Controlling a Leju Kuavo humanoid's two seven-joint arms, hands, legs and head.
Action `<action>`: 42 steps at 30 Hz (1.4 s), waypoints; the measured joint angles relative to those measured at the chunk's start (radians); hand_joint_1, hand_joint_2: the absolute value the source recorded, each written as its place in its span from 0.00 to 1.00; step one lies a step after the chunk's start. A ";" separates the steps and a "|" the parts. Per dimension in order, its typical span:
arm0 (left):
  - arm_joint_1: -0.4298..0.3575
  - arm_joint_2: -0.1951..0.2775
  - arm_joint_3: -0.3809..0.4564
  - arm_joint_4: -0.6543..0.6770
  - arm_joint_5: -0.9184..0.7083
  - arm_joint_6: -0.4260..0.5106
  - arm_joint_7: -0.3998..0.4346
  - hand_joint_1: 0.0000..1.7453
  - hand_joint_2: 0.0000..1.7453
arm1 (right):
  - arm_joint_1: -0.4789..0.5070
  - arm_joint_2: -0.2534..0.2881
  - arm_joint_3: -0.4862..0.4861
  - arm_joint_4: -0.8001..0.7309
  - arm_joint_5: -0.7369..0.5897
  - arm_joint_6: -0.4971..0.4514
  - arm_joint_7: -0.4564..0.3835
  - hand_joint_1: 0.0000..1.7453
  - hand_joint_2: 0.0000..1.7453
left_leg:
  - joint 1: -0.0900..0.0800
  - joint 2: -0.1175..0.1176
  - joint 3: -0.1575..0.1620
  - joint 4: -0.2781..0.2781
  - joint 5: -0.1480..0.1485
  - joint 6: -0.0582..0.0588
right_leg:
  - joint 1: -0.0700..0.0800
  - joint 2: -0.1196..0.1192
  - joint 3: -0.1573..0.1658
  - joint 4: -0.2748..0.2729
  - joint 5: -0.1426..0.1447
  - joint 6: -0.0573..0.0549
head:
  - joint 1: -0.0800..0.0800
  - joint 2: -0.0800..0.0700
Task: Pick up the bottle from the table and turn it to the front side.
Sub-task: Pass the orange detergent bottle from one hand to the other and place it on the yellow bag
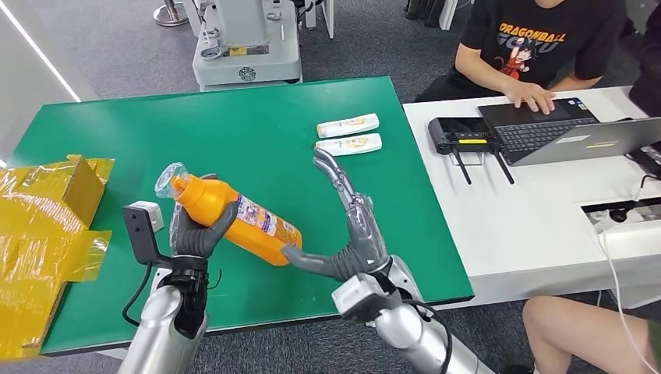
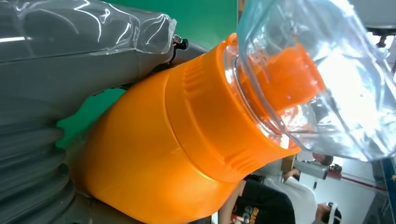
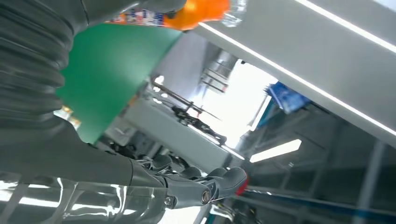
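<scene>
The orange bottle (image 1: 234, 218) was off the green table (image 1: 234, 125), lying slantwise above its near edge, clear cap toward the left. The left hand (image 1: 196, 234) gripped it around the shoulder below the cap, fingers wrapped over the body. The right hand (image 1: 351, 226) was spread wide and held nothing, its thumb touching the bottle's base, fingers pointing away. The bottle looked like stiff, smooth plastic, probably slippery and fairly heavy if full; the label (image 1: 261, 220) mid-body seemed the better place to hold while turning. Two small white tubes (image 1: 348, 134) lay close together toward the far right corner, yellow packaging (image 1: 47, 234) at the left edge; neither stood in the way.
</scene>
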 joint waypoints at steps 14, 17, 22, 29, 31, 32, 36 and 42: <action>0.015 0.076 0.091 -0.183 -0.113 0.075 0.028 1.00 1.00 | 0.144 0.001 0.086 -0.231 -0.017 -0.007 -0.037 0.00 1.00 | 0.000 0.000 0.000 -0.001 0.000 0.000 | 0.000 0.000 0.000 0.000 0.000 0.000 | 0.000 0.000; 0.015 0.109 0.107 -0.203 -0.172 0.073 0.032 1.00 1.00 | 0.159 0.001 0.089 -0.232 -0.020 0.003 -0.042 0.00 1.00 | 0.000 0.000 0.000 -0.001 0.000 0.000 | 0.000 0.000 0.000 0.000 0.000 0.000 | 0.000 0.000; 0.001 0.178 0.131 -0.222 -0.354 0.053 0.058 1.00 1.00 | 0.182 0.001 0.090 -0.232 -0.026 0.029 -0.048 0.00 1.00 | 0.001 0.000 0.000 -0.001 0.000 0.000 | 0.000 0.000 0.000 0.000 0.000 -0.001 | 0.000 0.000; -0.119 0.319 0.151 -0.185 -0.614 -0.034 0.100 1.00 1.00 | 0.193 0.011 0.089 -0.232 -0.027 0.060 -0.042 0.00 1.00 | 0.002 0.003 0.000 -0.001 0.001 -0.001 | 0.001 0.003 -0.001 0.000 0.000 -0.002 | 0.000 0.000; -0.160 0.372 0.151 -0.156 -0.660 -0.045 0.099 1.00 1.00 | 0.198 0.014 0.088 -0.234 -0.027 0.070 -0.038 0.00 1.00 | 0.002 0.005 0.000 -0.001 0.001 -0.002 | 0.001 0.005 -0.001 0.001 0.001 -0.002 | 0.000 0.000; -0.176 0.393 0.151 -0.144 -0.671 -0.048 0.097 1.00 1.00 | 0.200 0.016 0.087 -0.235 -0.026 0.073 -0.036 0.00 1.00 | 0.002 0.005 0.000 -0.001 0.001 -0.002 | 0.001 0.005 -0.001 0.001 0.001 -0.002 | 0.000 0.000; -0.222 0.462 0.142 -0.104 -0.756 -0.054 0.102 1.00 1.00 | 0.209 0.025 0.079 -0.242 -0.020 0.095 -0.030 0.00 1.00 | 0.002 0.005 0.000 -0.001 0.001 -0.002 | 0.002 0.005 -0.002 0.001 0.000 -0.003 | 0.001 0.000; -0.294 0.557 0.090 -0.027 -0.912 -0.060 0.123 1.00 1.00 | 0.218 0.043 0.055 -0.248 -0.007 0.147 -0.030 0.00 1.00 | 0.002 0.006 0.000 -0.001 0.001 -0.002 | 0.002 0.007 -0.002 0.001 0.001 -0.003 | 0.001 0.000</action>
